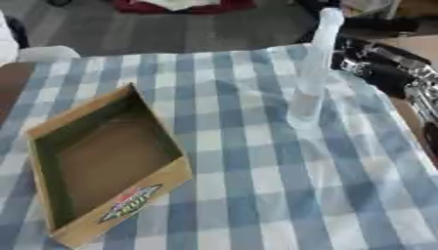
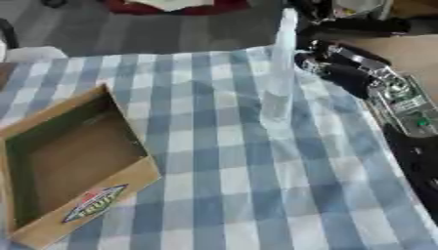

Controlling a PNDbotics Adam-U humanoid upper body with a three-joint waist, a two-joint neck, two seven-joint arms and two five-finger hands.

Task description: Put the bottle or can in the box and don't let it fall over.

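One tall clear bottle [image 1: 312,73] looks light, tippy; grasp it low. Right robot hand [image 2: 329,66] beside it, fingers unclear.

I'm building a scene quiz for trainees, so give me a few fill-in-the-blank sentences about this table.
1. The clear bottle stands ____ on the table.
2. The cardboard box holds ____.
3. The tablecloth has a blue and white ____ pattern.
4. The right hand is beside the bottle, on the view's ____ side.

Missing words: upright; nothing; checked; right
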